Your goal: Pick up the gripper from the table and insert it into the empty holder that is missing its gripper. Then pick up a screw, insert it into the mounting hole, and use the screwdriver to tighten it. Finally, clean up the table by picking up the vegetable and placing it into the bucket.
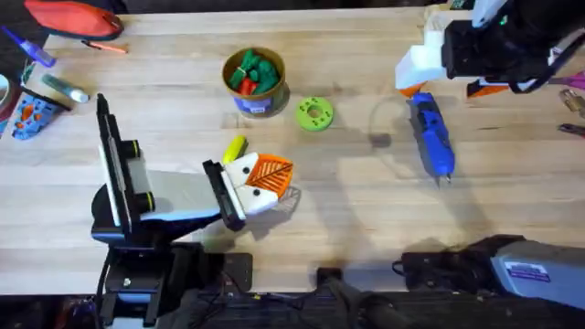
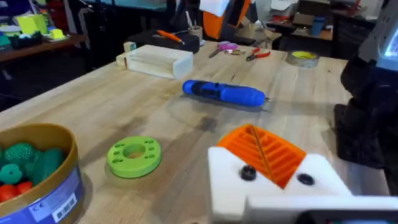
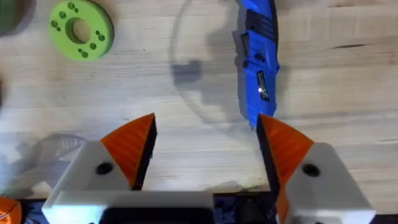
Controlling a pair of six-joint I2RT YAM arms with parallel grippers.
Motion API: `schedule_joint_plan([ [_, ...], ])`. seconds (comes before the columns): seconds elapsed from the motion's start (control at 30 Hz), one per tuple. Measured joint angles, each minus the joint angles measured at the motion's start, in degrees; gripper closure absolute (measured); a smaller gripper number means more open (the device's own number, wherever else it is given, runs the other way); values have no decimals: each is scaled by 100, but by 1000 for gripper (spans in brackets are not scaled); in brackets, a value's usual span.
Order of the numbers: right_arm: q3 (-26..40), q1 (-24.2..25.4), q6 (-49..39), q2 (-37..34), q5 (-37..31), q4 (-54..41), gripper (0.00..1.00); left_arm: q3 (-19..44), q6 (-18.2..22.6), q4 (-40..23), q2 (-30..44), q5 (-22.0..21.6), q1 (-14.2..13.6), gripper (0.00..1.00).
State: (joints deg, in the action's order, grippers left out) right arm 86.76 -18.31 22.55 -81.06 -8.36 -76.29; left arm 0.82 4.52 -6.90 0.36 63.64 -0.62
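Right gripper (image 3: 205, 146) spread wide, empty, above table; screwdriver (image 3: 258, 56) just ahead of one fingertip. Left gripper (image 1: 265, 178) fingers: closed together; vegetable (image 1: 235, 147) just beside it. Bucket (image 1: 254, 80) beyond holds green, red toy vegetables.

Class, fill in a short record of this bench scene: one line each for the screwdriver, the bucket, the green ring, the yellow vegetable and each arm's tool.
screwdriver: lying flat on the table, right of the ring
bucket: upright, green and red toy vegetables inside
ring: flat on the table, just right of the bucket
vegetable: yellow, on the table beside the left tool
left tool: low over the table, shut
right tool: open, fingers apart above the screwdriver's tip end
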Motion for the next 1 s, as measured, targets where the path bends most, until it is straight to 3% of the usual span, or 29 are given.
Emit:
schedule_joint_plan([
  [0.43, -7, 50, 2, -1, 0, -37, 89, 0, 1, 0, 0, 0, 0, 984],
  [1.0, -841, 893, -334, 1, -369, 494, 81, 0, -1, 0, 0, 2, 0, 984],
])
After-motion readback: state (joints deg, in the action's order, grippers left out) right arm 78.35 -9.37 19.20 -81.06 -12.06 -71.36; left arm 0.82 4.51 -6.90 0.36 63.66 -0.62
